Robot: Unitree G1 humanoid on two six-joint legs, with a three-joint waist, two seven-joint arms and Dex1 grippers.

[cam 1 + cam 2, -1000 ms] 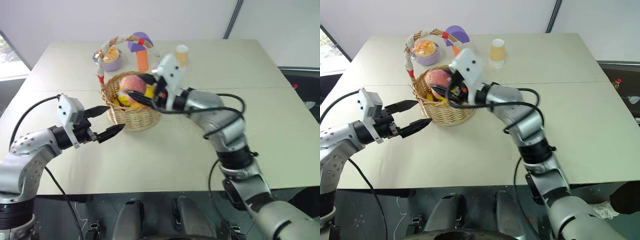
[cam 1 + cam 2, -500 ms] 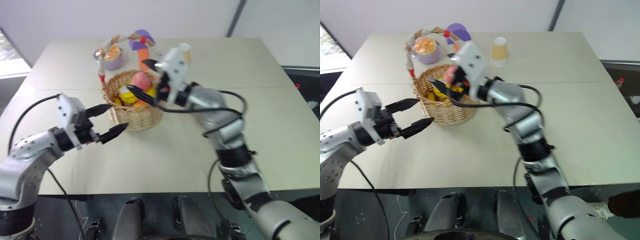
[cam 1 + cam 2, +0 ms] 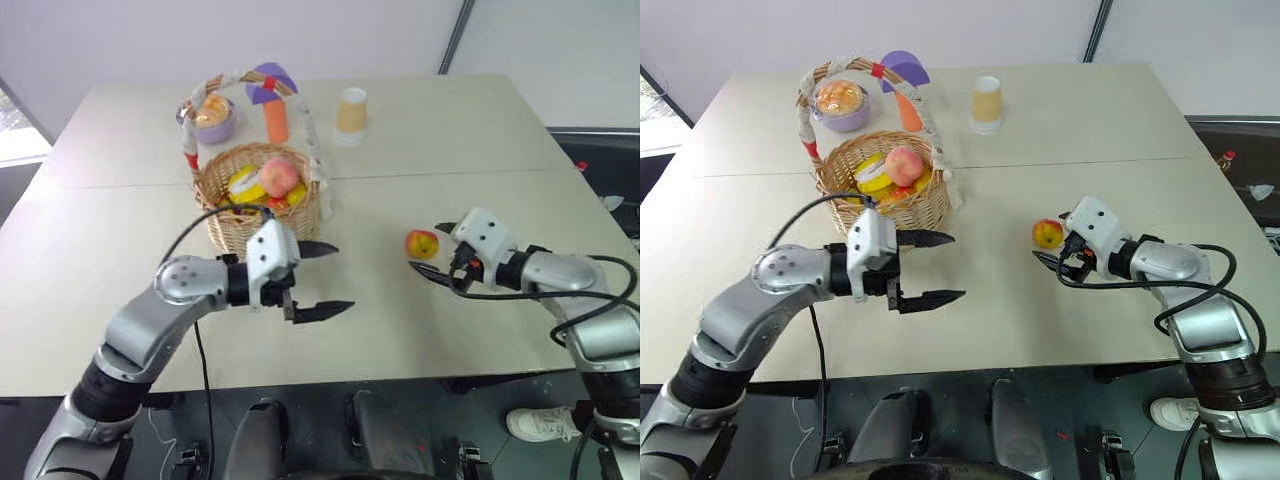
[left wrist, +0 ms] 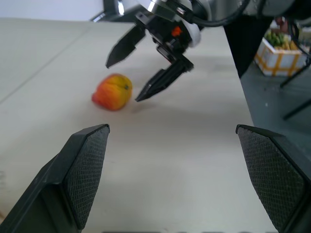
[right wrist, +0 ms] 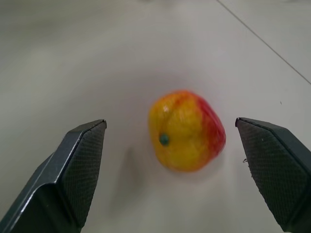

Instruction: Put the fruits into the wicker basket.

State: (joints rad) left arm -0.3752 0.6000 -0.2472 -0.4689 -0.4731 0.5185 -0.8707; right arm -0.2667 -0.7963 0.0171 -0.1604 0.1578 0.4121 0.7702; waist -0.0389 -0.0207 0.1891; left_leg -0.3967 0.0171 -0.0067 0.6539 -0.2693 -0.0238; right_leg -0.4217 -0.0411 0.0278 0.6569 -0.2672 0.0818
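Beige table (image 3: 480,130) with a seam across, white wall (image 3: 200,40) behind, dark floor (image 3: 600,150) at right

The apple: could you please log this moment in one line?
apple: on table, uncollected | right gripper: open, beside it | left gripper: open, empty

Count: 1 wicker basket (image 3: 878,190) holding 1 pink peach (image 3: 904,165) plus some yellow fruits (image 3: 872,178), number unclear. 1 red-yellow apple (image 3: 1047,233) on the table (image 3: 1120,130). 1 paper cup (image 3: 986,102), 1 lilac bowl (image 3: 841,113), 1 purple-capped mushroom shape (image 3: 904,85). 2 grippers.
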